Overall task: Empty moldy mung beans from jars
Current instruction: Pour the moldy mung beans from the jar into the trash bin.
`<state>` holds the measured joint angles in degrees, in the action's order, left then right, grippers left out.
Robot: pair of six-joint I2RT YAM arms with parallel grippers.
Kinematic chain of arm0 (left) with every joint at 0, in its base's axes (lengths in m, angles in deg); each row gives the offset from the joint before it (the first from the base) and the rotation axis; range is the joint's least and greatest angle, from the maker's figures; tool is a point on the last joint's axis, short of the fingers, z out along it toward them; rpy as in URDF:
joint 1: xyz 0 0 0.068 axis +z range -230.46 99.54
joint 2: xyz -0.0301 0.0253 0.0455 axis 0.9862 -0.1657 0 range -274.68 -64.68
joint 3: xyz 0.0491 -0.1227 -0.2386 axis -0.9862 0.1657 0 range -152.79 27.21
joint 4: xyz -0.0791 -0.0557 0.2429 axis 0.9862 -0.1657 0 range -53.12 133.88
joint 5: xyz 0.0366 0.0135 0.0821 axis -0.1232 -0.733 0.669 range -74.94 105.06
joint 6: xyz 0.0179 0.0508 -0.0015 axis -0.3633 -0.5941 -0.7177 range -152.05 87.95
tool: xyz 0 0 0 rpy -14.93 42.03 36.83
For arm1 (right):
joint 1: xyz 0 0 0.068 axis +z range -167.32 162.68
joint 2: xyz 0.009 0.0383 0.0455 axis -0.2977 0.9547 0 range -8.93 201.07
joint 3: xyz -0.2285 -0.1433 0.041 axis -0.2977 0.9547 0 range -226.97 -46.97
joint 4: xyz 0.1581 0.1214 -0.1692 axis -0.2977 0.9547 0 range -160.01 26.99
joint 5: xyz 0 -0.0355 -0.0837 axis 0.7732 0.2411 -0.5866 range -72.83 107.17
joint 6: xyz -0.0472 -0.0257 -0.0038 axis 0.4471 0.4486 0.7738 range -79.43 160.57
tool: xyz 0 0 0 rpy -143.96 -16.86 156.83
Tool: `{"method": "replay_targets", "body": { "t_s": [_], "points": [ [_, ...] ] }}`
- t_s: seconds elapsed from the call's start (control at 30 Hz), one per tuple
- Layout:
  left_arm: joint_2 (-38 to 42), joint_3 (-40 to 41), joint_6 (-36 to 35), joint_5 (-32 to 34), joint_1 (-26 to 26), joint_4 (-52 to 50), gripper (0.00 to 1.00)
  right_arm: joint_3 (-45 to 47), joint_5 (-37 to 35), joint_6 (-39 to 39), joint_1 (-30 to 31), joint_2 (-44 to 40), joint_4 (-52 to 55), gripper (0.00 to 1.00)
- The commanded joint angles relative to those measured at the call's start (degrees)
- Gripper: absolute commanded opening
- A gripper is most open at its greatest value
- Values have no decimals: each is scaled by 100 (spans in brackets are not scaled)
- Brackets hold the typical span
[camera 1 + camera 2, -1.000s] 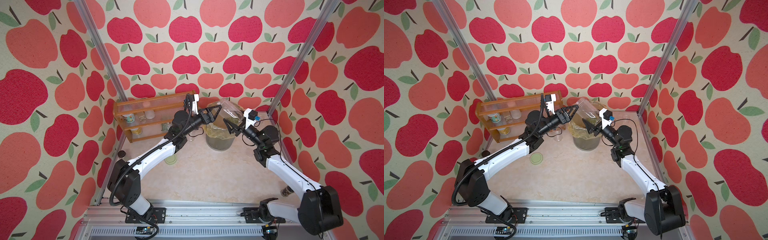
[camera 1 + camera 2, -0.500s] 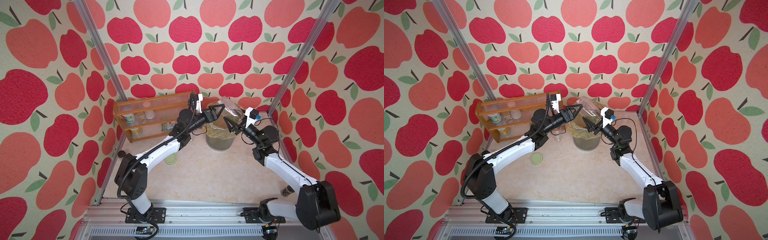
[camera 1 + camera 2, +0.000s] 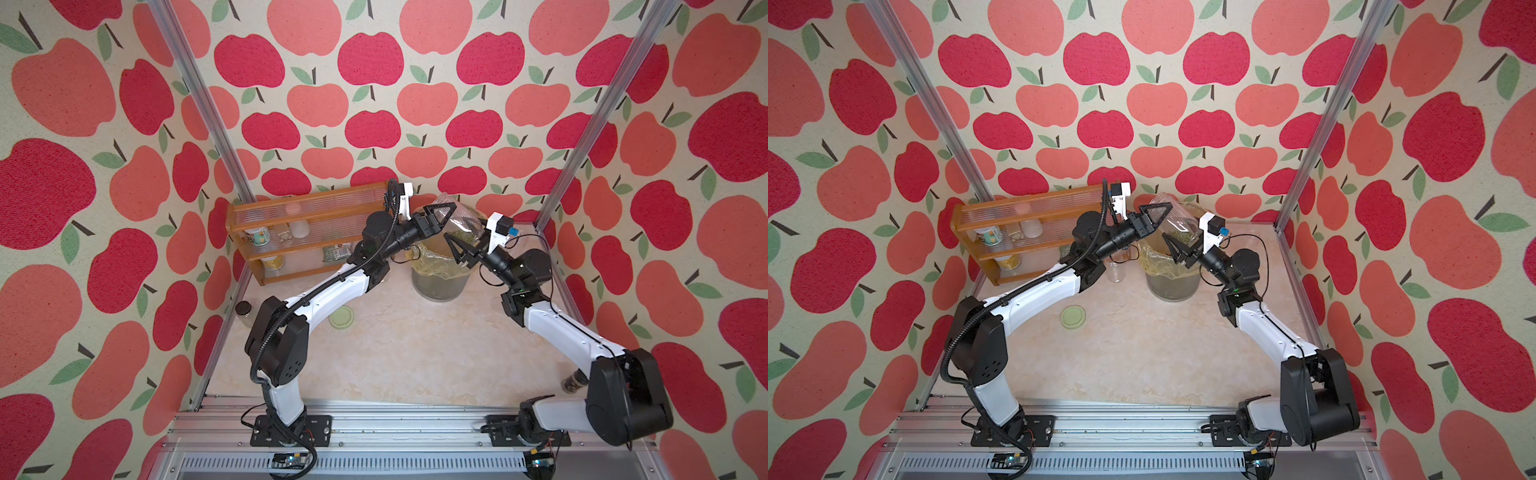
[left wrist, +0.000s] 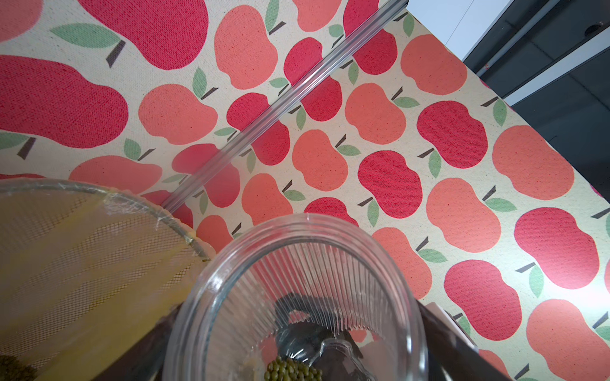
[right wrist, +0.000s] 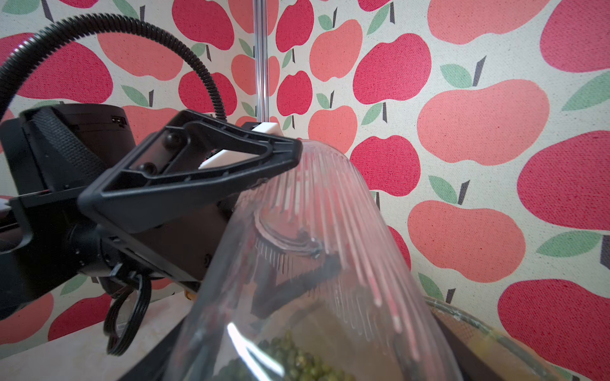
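Observation:
A ribbed clear jar (image 3: 459, 218) hangs tilted above the bin, base end raised. A small heap of mung beans (image 5: 297, 359) lies at its low end, also showing as mung beans (image 4: 292, 369) through the glass. My right gripper (image 3: 461, 237) is shut on the jar's lower part. My left gripper (image 3: 451, 216) straddles the raised base end; one of its fingers (image 5: 231, 158) rests on the ribbed wall and the other shows through the glass underneath. A short clear jar (image 3: 1117, 266) stands on the table under the left arm. A pale green lid (image 3: 341, 318) lies flat on the table.
A grey mesh bin (image 3: 440, 284) lined with a yellow bag stands below the jar, with beans in the bottom. A wooden rack (image 3: 307, 232) with tubs is at the back left. A small dark-capped jar (image 3: 243, 309) sits by the left wall, another container (image 3: 573, 380) behind the right arm.
My left gripper has moved right and up to the jar's base end, and its jaws have narrowed onto the glass. The right gripper has kept the jar almost still.

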<state>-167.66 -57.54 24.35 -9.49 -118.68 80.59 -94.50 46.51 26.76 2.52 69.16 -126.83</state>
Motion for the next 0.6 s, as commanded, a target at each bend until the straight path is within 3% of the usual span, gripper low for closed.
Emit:
{"method": "replay_targets", "body": {
  "t_s": [0.0, 0.23, 0.33, 0.57],
  "points": [
    [-118, -246, 13, -184, -53, 100, 90, -382, 47, -131, 11, -18, -595, 41],
    [-153, -376, -119, -371, -81, -47, 77, -508, 78, -68, 12, 99, -418, 41],
    [-236, -436, -29, -532, -65, -62, 66, -538, 84, -92, 12, 130, -434, 41],
    [-371, -696, 73, -824, -29, -315, 57, -559, 80, -78, 3, 52, -417, 47]
  ]
}}
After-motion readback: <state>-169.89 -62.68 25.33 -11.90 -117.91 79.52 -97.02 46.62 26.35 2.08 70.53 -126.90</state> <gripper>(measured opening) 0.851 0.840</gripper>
